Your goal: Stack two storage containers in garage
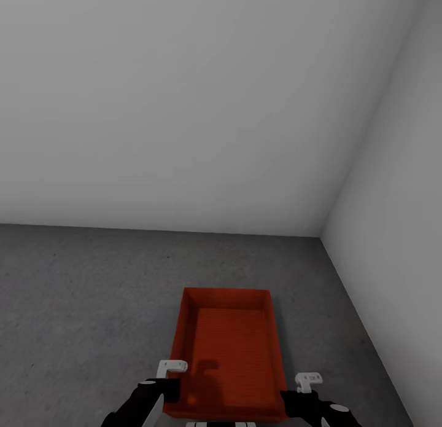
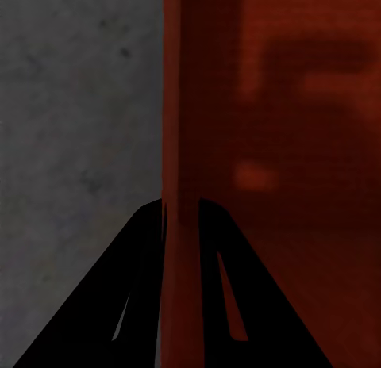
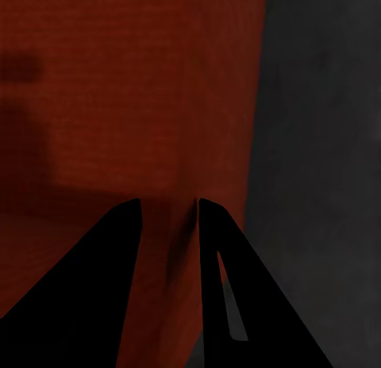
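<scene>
Garage corner, head view: pale grey walls [image 1: 184,107] meeting over the dark speckled concrete floor [image 1: 80,292].

Left gripper [image 2: 181,217] clenched on the left side wall of the orange-red storage container [image 1: 228,353]; the wrist view shows one finger on each side of the thin wall.

Container is open-topped, level between both arms, apparently above the floor, near the right-hand wall.

Right gripper [image 3: 168,213] not grasping the container's right wall, both fingers on its inner side.

Second container not seen here.

Risk (judgement): only the left grip pinches a thin wall near the near end, so uneven lowering or one arm leading could tilt or twist the box, let a wall slip from the fingers, and land it skewed, a poor base for stacking
</scene>
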Robot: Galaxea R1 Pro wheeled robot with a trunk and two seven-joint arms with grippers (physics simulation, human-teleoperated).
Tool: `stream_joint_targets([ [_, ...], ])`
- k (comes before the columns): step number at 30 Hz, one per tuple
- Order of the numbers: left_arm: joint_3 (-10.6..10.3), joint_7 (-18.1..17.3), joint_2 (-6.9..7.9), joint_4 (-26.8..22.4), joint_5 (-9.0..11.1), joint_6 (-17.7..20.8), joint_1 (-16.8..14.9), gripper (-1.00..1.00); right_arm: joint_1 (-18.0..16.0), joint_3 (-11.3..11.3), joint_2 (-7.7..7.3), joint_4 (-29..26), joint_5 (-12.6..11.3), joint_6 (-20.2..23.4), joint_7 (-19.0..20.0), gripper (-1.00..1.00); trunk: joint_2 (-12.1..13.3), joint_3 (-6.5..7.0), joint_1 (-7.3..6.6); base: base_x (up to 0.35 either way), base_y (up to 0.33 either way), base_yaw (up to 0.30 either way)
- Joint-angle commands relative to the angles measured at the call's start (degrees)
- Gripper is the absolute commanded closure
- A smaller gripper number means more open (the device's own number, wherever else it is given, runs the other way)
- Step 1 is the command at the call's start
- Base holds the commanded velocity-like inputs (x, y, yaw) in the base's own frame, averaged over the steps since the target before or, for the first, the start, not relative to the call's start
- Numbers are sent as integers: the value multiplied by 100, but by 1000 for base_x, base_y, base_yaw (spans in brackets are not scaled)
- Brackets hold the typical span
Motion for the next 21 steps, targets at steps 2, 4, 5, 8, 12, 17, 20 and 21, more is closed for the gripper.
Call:
stream_joint_targets([
  [2,-39,55,-107,57,108,-460,7,100,5,67,189,1,6,29,-18,100,0,-6,2,0,0,0],
  [4,-39,58,-105,57,109,-463,7,100,5,67,189,3,6,29,-18,100,0,-6,2,0,0,0],
  [5,-39,59,-105,57,110,-464,7,100,5,67,189,3,6,29,-18,100,0,-6,2,0,0,0],
  [8,-39,59,-104,57,111,-463,7,100,5,67,189,2,10,29,-18,100,0,-6,2,0,0,0],
  [12,-39,60,-106,57,109,-460,7,-100,5,62,189,0,18,29,-11,-100,0,-6,2,0,0,0],
  [17,-32,60,-104,57,111,-465,7,-100,5,60,189,2,16,29,-10,-100,0,-6,2,0,0,0],
  [20,-34,60,-104,57,111,-465,7,-100,5,59,189,2,15,29,-10,-100,0,-6,2,0,0,0],
  [21,-33,60,-104,57,111,-465,7,-100,5,59,189,3,15,29,-10,-100,0,-6,2,0,0,0],
])
